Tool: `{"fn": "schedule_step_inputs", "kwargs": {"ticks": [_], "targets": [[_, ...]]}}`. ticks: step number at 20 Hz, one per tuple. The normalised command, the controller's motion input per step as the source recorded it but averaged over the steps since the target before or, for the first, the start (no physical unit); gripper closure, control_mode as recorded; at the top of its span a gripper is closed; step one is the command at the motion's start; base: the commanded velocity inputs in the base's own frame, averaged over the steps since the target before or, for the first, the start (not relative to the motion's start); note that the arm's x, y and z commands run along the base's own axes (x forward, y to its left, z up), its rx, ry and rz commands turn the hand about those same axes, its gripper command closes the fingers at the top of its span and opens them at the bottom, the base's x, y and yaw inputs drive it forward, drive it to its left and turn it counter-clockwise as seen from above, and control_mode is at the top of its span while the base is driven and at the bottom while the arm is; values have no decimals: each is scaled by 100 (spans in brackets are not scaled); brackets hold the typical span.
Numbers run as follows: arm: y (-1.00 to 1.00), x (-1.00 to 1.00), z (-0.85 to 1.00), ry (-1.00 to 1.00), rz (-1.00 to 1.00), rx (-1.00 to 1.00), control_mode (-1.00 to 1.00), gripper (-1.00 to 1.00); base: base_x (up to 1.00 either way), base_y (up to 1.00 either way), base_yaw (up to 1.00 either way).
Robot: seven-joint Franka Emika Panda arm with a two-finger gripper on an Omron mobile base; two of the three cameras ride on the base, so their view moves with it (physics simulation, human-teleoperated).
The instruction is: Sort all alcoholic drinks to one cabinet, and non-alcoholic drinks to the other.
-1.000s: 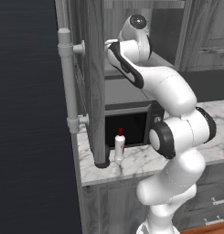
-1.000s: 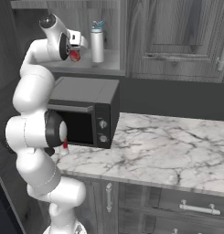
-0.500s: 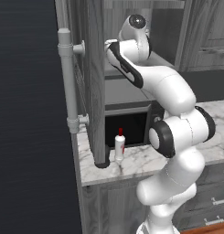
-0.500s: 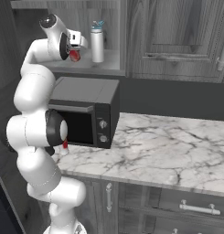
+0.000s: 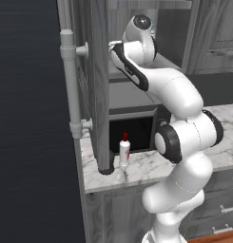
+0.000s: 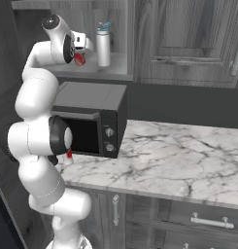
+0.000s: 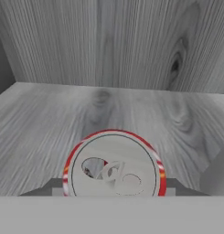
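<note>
In the right base view my gripper (image 6: 80, 54) reaches into the open upper cabinet above the microwave, shut on a red soda can (image 6: 79, 60), a non-alcoholic drink. From the hand view, the can's silver top with red rim (image 7: 114, 167) sits between my fingertips (image 7: 170, 185), just over the wooden shelf. A slim pale-grey bottle with a light-blue cap (image 6: 103, 46) stands upright on the same shelf, right of the can. Down on the marble counter a small white bottle with a red cap (image 5: 124, 151), an alcoholic drink, stands in front of the microwave by the arm's base (image 6: 68, 156).
The cabinet door (image 5: 92, 80) with its long grey handle (image 5: 70, 85) hangs open left of the arm. The black microwave (image 6: 91, 119) sits under the shelf. Closed upper cabinets (image 6: 188, 39) lie to the right, above the marble counter (image 6: 178, 155).
</note>
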Motion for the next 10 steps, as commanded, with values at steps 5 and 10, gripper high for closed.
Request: {"fn": "schedule_step_inputs", "kwargs": {"ticks": [5, 10], "targets": [[2, 12, -13, -3, 0, 0, -100, -100, 0, 0, 0], [0, 8, -5, -4, 0, 0, -100, -100, 0, 0, 0]]}}
